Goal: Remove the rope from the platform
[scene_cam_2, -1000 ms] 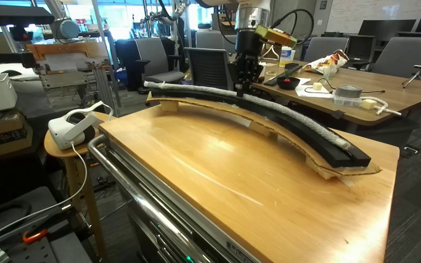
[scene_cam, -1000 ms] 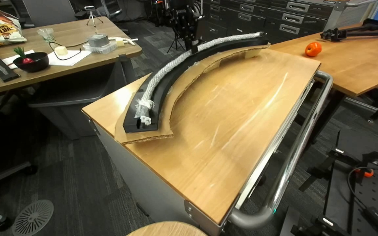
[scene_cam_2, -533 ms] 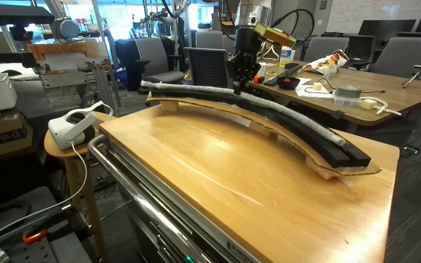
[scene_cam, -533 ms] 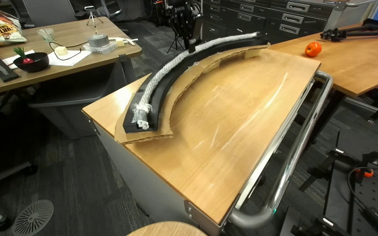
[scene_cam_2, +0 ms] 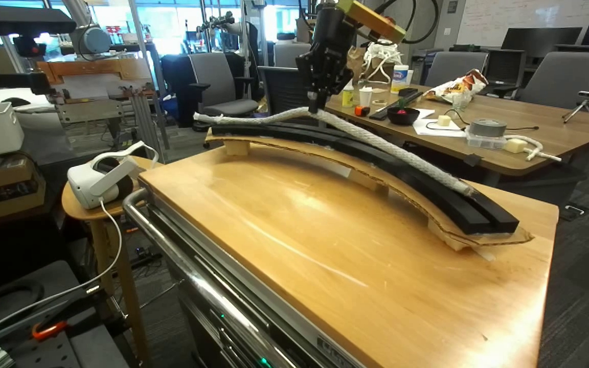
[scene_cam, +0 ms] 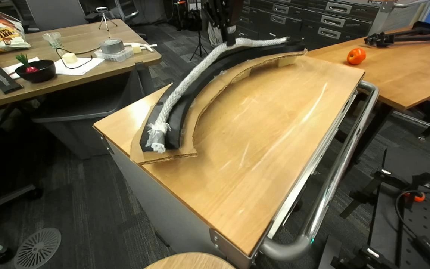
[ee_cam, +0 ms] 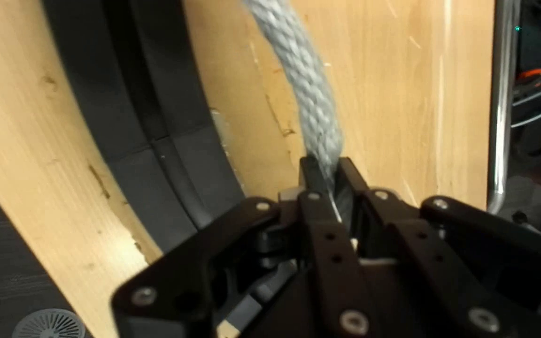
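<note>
The claw (ee_cam: 329,166) holds the rope (ee_cam: 313,94) in a peak, higher than the platform (scene_cam_2: 356,148)

The claw's fingers (ee_cam: 310,176) stand close together, pinched on the rope; in the wrist view the rope comes in between their tips; in both exterior views the claw points down, higher than the platform's black top and apart from it; the rope's gripped part, partway along its length, sits right at the claw's tips, though whether squarely over the platform cannot be told; from there one stretch slopes to a tied end (scene_cam_2: 201,118), which juts just past one end of the platform; the other slopes to a tip lying on the platform, short of its far end.

Beneath the platform spreads a light-wood tabletop (scene_cam_2: 335,225); a metal rail (scene_cam: 342,164) runs alongside, on the inner side of the platform's curve; a stool (scene_cam: 190,261) stands off the platform's end where the tied end juts, with a white headset (scene_cam_2: 92,184) on it; beyond the platform's outer curve is a brown table (scene_cam_2: 555,115) bearing a black bowl (scene_cam_2: 403,116), a chip bag (scene_cam_2: 458,88) and a roll of grey tape (scene_cam_2: 488,128); off the platform's far end, a round orange item (scene_cam: 356,56) rests on another table (scene_cam: 398,78).
</note>
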